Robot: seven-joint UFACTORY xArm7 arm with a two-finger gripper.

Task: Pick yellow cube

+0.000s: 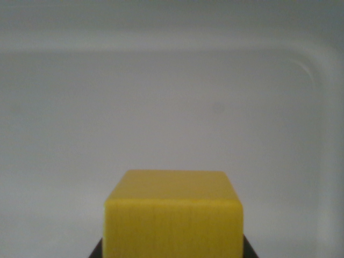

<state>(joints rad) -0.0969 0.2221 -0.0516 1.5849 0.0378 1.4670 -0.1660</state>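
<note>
Yellow cube [173,215] sits square-on, upright, between dark fingers [97,251].

Pale grey-white surface [161,107] with a raised rounded rim [322,70], softly lit

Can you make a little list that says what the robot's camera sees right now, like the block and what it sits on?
view: wrist view, looking across a pale surface
main thing: yellow cube, at the bottom middle, very close to the camera
cube faces seen: top and front
surface: white tray with a raised, rounded rim at the top and right
dark parts: small black corners at both lower sides of the cube, probably the gripper
gripper state: cannot tell
other things: none visible
</note>
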